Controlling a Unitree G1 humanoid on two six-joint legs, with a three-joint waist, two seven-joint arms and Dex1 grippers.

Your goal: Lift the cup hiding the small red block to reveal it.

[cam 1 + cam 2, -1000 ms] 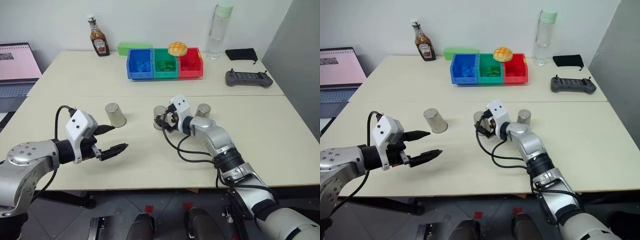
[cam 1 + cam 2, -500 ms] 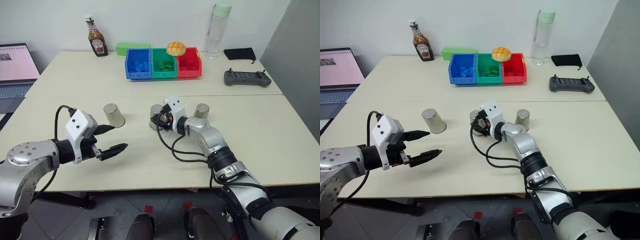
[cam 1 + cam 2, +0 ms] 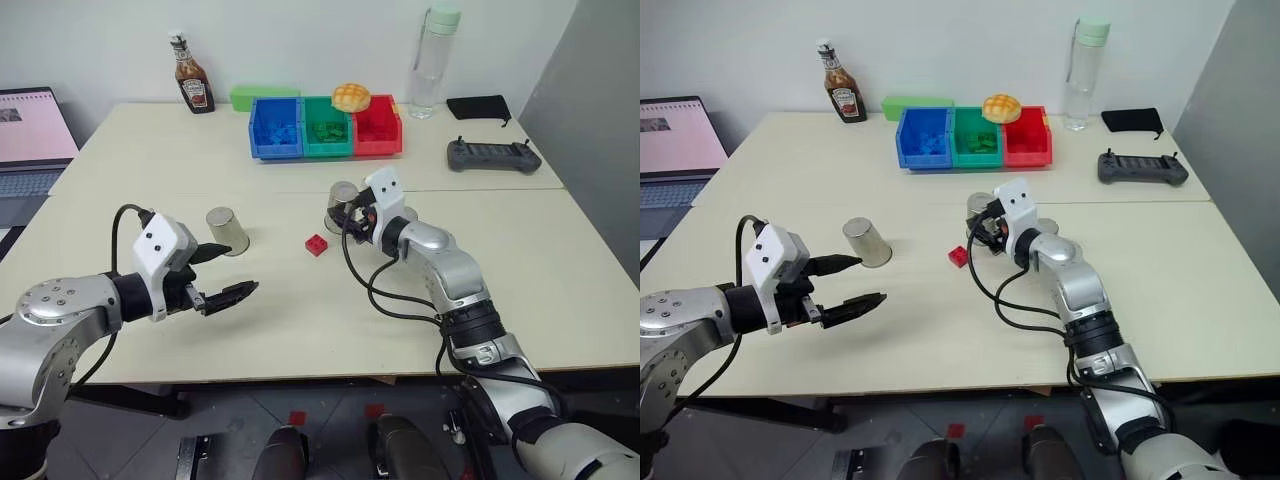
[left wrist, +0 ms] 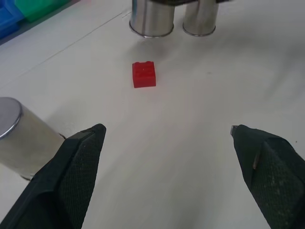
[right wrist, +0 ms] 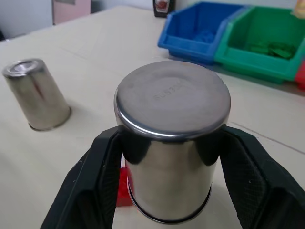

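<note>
My right end effector (image 5: 169, 157) is clamped on the cup (image 5: 172, 138), lifted off the counter (image 3: 300, 310) beside the exposed small red block (image 3: 317, 244); left end effector (image 4: 167, 143) apart; slick steel could slip and drop onto the block.

No brand name, number or sign could be read with certainty. Faint stamped characters sat on the upturned base of the cup (image 5: 172, 143), too worn to make out. A white label ringed the ketchup bottle (image 3: 193, 77) at the table's 11 o'clock corner, its lettering illegible.
</note>
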